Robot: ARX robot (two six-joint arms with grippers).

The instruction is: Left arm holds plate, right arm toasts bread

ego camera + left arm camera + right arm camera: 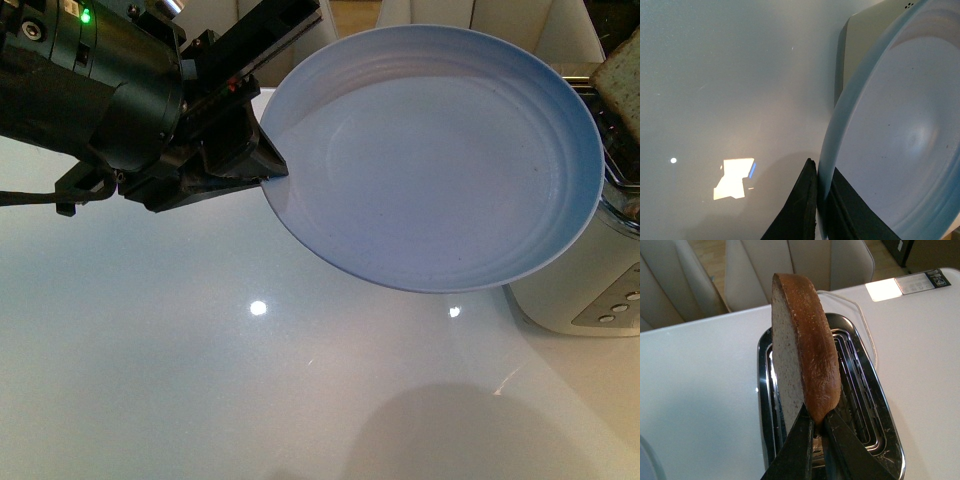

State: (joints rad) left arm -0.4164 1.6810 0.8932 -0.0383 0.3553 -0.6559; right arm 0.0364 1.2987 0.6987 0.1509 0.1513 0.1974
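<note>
Pinching bread [805, 350], right tool [818, 422]; left tool [822, 175] clamps plate [430, 160].

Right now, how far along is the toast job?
Done: left pincer grips the plate by its rim, lifted. In hand: right pincer holds the bread upright over the toaster. Left: bread onto the empty plate; can't tell if it's toasted yet.

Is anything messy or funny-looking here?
Nothing is spilled or broken. The plate just looks funny: the left gripper pinches only its rim, so it hangs tilted in the air, empty. The right gripper pinches the bread upright over the toaster.
</note>
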